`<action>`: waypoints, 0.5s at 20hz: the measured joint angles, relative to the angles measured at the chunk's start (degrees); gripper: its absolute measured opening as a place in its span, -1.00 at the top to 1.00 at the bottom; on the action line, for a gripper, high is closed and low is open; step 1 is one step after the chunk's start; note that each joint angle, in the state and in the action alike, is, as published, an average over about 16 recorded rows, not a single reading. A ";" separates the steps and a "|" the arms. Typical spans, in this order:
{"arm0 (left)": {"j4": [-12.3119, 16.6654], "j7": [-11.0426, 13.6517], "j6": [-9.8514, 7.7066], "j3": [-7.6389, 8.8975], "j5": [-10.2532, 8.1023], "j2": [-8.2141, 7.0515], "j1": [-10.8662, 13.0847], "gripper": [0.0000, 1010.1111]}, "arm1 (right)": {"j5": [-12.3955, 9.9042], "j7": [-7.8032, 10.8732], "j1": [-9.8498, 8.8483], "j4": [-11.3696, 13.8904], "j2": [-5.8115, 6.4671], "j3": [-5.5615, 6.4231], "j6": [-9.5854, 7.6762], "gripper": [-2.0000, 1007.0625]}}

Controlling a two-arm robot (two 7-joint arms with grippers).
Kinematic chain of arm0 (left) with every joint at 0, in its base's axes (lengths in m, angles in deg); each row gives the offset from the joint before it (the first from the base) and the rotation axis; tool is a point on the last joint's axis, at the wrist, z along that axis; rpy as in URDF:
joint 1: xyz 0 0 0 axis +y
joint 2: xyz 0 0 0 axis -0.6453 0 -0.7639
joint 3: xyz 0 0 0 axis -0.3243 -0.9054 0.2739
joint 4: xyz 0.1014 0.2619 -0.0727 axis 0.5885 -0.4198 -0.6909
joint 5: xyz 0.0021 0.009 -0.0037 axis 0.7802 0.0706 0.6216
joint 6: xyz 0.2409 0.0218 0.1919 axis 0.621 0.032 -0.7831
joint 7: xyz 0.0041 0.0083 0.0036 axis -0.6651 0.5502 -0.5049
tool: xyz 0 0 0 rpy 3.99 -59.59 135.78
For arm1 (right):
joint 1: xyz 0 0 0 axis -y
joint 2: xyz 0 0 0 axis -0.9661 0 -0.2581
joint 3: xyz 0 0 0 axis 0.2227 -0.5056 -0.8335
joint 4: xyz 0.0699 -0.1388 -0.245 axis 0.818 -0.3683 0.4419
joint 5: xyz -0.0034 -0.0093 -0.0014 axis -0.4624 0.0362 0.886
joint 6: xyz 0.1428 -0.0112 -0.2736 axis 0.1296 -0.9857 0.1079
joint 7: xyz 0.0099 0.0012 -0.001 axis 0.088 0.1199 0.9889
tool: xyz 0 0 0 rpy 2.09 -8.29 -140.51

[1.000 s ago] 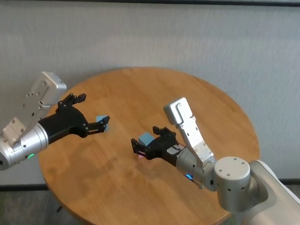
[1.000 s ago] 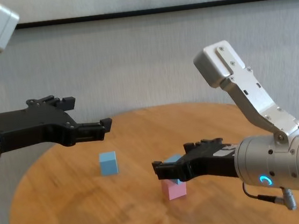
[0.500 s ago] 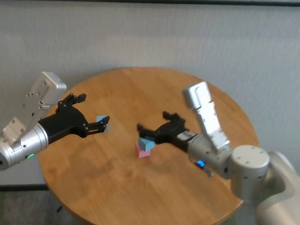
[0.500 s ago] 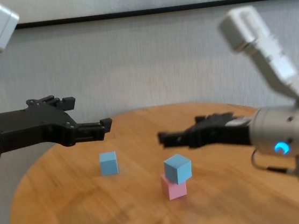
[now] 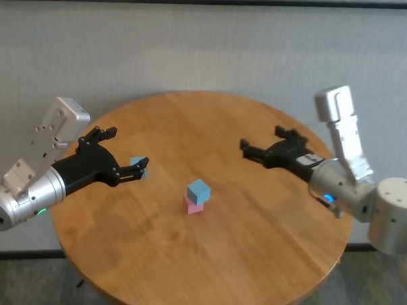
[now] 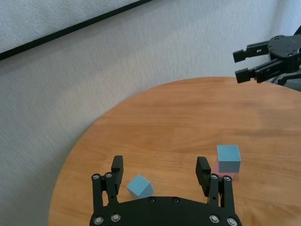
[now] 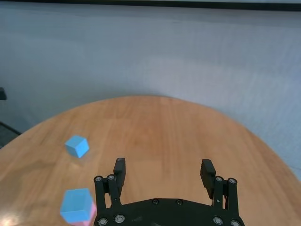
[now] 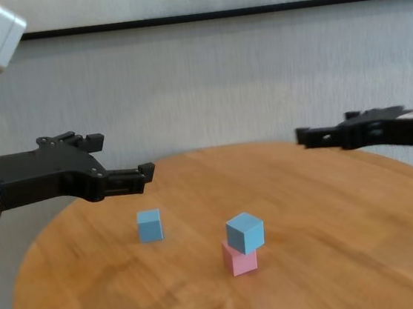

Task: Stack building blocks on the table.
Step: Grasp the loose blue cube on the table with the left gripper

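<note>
One blue block (image 5: 198, 190) sits on the pink block (image 5: 194, 206), turned slightly askew to it, near the middle of the table (image 5: 205, 267); the second blue block (image 8: 149, 225) rests alone on the tabletop toward the left edge, well apart from the stack. The left gripper (image 5: 125, 164) hovers above the table at the left edge, just beside the lone blue block, jaws apart and holding nothing. The right gripper (image 5: 258, 149) hovers above the right side of the table, well apart from the stack, jaws apart and empty.
</note>
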 joint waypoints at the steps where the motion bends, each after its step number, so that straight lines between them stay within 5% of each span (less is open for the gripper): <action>1: 0.00 0.00 0.00 0.00 0.00 0.00 0.00 -0.98 | -0.36 0.22 0.05 0.02 0.65 0.42 0.16 -1.00; 10: -0.87 0.36 0.01 0.04 -0.06 0.20 -0.02 -0.98 | -1.90 1.76 0.16 -0.22 4.37 2.23 1.43 -1.00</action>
